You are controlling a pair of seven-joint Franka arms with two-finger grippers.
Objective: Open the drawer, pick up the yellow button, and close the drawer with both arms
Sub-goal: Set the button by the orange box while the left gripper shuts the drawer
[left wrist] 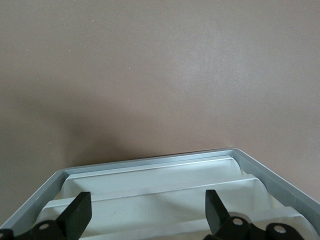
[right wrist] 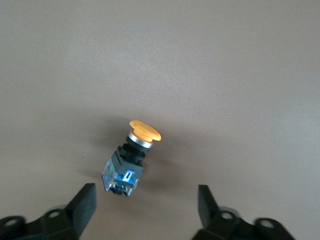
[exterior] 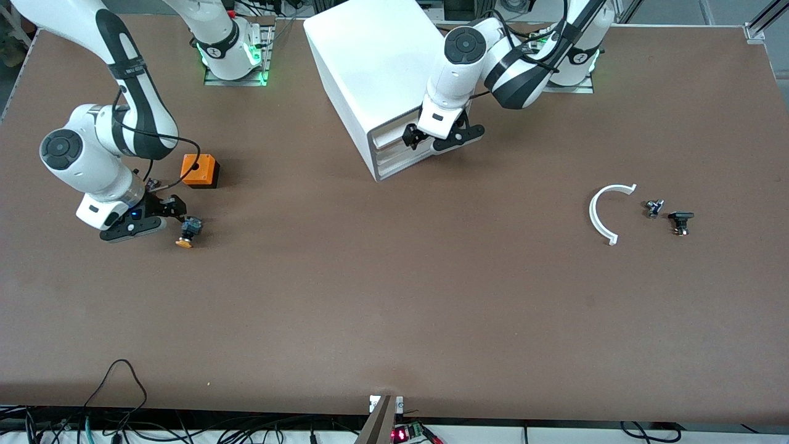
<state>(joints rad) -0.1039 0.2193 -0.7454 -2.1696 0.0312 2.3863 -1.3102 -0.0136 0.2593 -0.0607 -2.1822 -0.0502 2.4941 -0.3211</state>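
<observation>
The button (exterior: 188,233), with an orange cap and a dark body, is in the air above the table near the right arm's end; it also shows in the right wrist view (right wrist: 131,157). My right gripper (exterior: 174,216) is open and well above the table right beside the button, which is just past its fingertips (right wrist: 85,200), not between them. My left gripper (exterior: 439,140) is open at the front of the white cabinet (exterior: 370,61), over the stacked drawer fronts (left wrist: 160,210). The top drawer (exterior: 387,134) looks closed, flush with the ones below.
An orange cube with a hole (exterior: 200,171) sits a little farther from the front camera than the button. A white curved part (exterior: 601,213) and two small dark parts (exterior: 654,208) (exterior: 680,221) lie toward the left arm's end.
</observation>
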